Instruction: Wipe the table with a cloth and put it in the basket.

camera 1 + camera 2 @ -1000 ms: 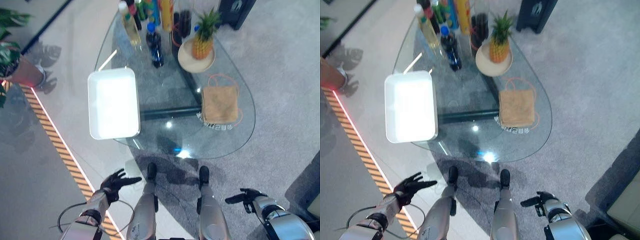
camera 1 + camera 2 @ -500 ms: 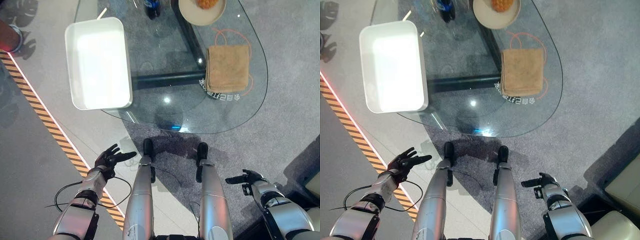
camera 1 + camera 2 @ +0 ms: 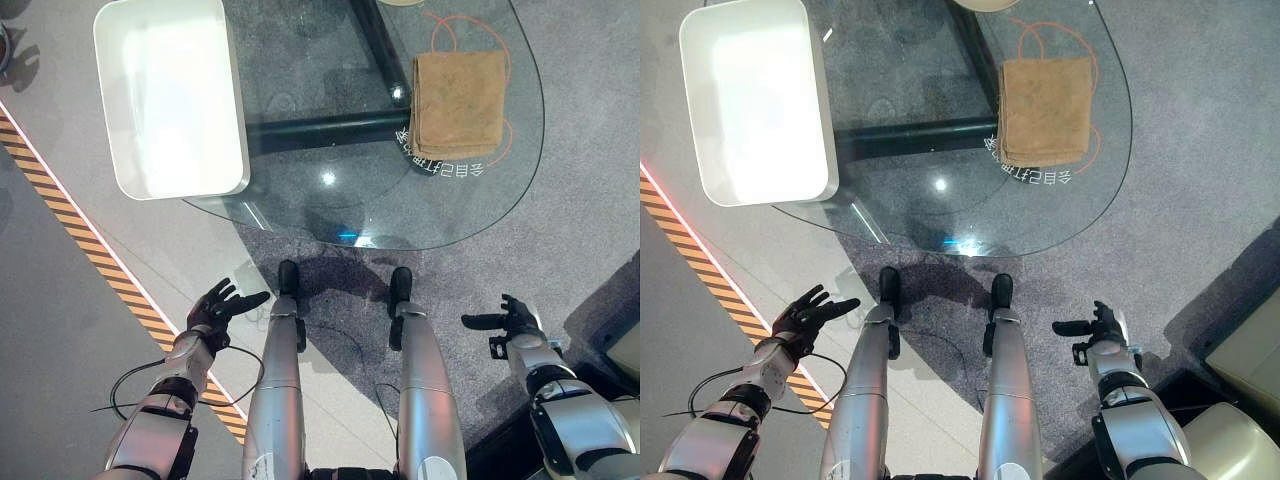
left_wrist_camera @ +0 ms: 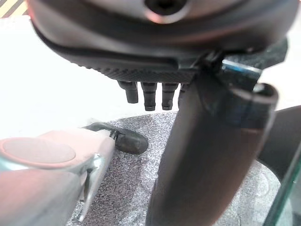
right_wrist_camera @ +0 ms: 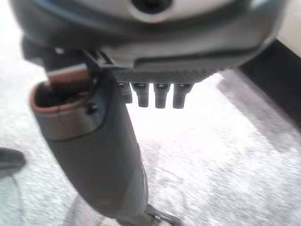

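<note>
Lying folded on glass table (image 3: pixel 460 215): tan cloth (image 3: pixel 459 103) | white basket (image 3: pixel 170 95) apart | left robot hand (image 3: pixel 218 306), right robot hand (image 3: pixel 516 320): fingers straight, empty

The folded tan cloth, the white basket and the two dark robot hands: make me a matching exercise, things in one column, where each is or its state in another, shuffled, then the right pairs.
Things:
1. folded tan cloth
2. white rectangular basket
3. left hand
4. right hand

Places or states:
A. low at the robot's right, over the grey carpet, fingers open
B. on the left part of the glass table, empty
C. flat on the right part of the glass table, untouched
D. low at the robot's left, fingers spread open

Pairs: 1-C, 2-B, 3-D, 4-A
</note>
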Robot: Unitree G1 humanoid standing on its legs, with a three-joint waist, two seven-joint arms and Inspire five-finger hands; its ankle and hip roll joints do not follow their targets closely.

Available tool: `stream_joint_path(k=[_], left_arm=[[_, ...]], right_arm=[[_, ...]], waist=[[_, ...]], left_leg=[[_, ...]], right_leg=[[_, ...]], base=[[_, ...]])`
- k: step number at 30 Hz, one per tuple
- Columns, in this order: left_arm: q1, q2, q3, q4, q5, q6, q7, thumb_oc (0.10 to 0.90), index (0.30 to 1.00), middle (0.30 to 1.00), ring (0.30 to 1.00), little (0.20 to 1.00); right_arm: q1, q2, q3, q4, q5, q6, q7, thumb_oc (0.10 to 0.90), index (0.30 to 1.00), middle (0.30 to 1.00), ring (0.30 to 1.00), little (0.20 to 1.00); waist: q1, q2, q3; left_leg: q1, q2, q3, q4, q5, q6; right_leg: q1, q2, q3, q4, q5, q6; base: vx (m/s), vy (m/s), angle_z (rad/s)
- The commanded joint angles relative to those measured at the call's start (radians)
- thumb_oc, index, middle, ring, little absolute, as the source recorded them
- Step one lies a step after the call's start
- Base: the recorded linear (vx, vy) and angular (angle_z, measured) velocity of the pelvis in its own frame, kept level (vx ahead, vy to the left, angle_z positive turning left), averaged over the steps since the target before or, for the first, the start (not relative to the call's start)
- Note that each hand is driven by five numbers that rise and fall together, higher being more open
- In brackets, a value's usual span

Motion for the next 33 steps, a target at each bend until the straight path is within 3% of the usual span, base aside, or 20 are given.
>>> stream_joint_path(k=[1,5,12,23,27,33], left_arm=[[0.068,0.062,0.042,0.012,-0.012,-0.037,-0.003,0.800,0.900,0.900,0.900,0.900],[0.060,0.085,0.041,0.004,-0.014,-0.022,-0.011,0.800,0.900,0.900,0.900,0.900],[0.078,0.094,0.024,-0.020,-0.020,-0.030,0.000,0.800,0.900,0.900,0.900,0.900],[0.079,0.083,-0.031,-0.001,-0.082,-0.061,-0.004,0.800,0.900,0.900,0.900,0.900],[0.070,0.082,-0.038,-0.005,-0.098,-0.055,-0.001,0.800,0.900,0.900,0.900,0.900],[0.076,0.079,-0.043,-0.022,-0.109,-0.052,0.003,0.800,0.900,0.900,0.900,0.900]], right_arm=[[0.064,-0.100,-0.029,-0.011,0.044,-0.033,-0.038,0.800,0.900,0.900,0.900,0.900],[0.051,-0.119,-0.038,-0.016,0.086,-0.066,-0.040,0.800,0.900,0.900,0.900,0.900],[-0.017,-0.194,-0.065,-0.076,0.153,-0.144,-0.180,0.800,0.900,0.900,0.900,0.900],[-0.303,-0.356,0.003,-0.152,0.146,-0.166,-0.477,0.800,0.900,0.900,0.900,0.900],[-0.376,-0.380,0.047,-0.193,0.126,-0.177,-0.516,0.800,0.900,0.900,0.900,0.900],[-0.496,-0.404,0.149,-0.322,0.085,-0.140,-0.570,0.800,0.900,0.900,0.900,0.900]], waist=[[0.005,-0.010,-0.018],[0.010,-0.017,-0.018],[0.015,-0.021,-0.018],[0.026,-0.005,-0.018],[0.025,0.001,-0.018],[0.024,0.004,-0.018]], left_leg=[[-0.031,-0.102,0.042,0.082,-0.070,0.087],[-0.051,-0.097,0.035,0.094,-0.073,0.087],[-0.082,-0.093,0.026,0.082,-0.062,0.084],[-0.105,-0.094,0.021,0.041,-0.042,0.080],[-0.107,-0.096,0.021,0.022,-0.034,0.076],[-0.093,-0.098,0.022,-0.015,-0.024,0.070]], right_leg=[[-0.005,0.069,-0.066,0.014,0.006,-0.069],[-0.019,0.067,-0.071,0.022,0.009,-0.069],[-0.041,0.068,-0.072,0.002,0.031,-0.061],[-0.064,0.069,-0.090,-0.027,0.040,-0.064],[-0.068,0.072,-0.091,-0.039,0.037,-0.065],[-0.056,0.078,-0.091,-0.074,0.037,-0.063]], base=[[0.03,-0.029,0.04],[0.03,-0.040,0.03],[0.01,-0.034,0.01],[0.00,0.019,0.00],[-0.01,0.044,0.00],[0.00,0.026,0.00]])
